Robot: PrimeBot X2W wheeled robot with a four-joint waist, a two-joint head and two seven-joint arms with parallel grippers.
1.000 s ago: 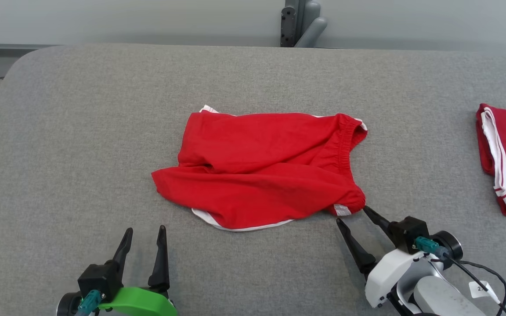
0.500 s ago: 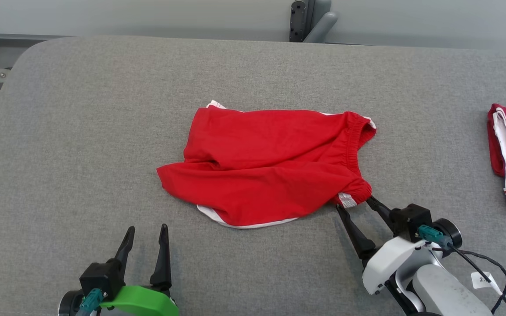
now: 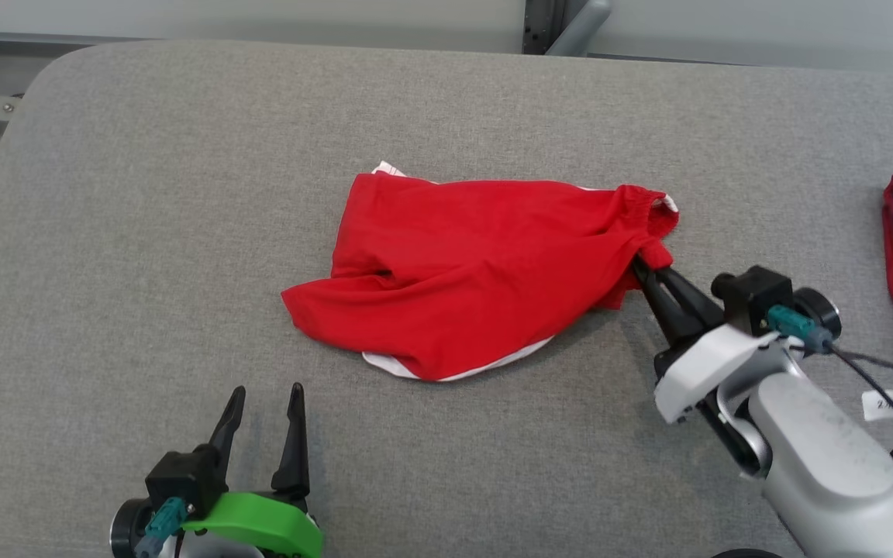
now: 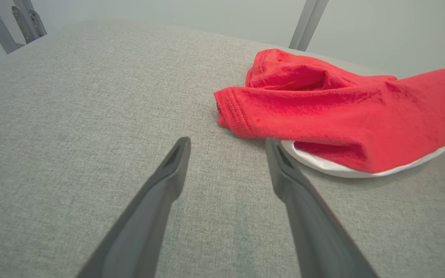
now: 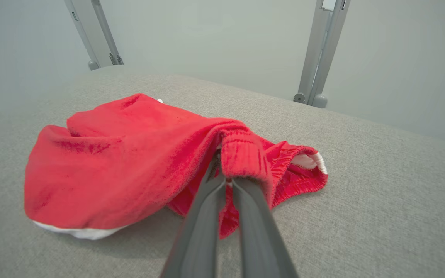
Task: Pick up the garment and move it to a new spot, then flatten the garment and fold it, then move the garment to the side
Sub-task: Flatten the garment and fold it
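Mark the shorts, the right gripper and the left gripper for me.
shorts (image 3: 477,263), head view, middle of the red cloth.
right gripper (image 3: 643,271), head view, between the closed fingertips pinching the shorts.
left gripper (image 3: 267,390), head view, gap between the open fingertips.

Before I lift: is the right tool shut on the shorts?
Shut: the right tool pinches the red shorts at the waistband corner, that corner raised.
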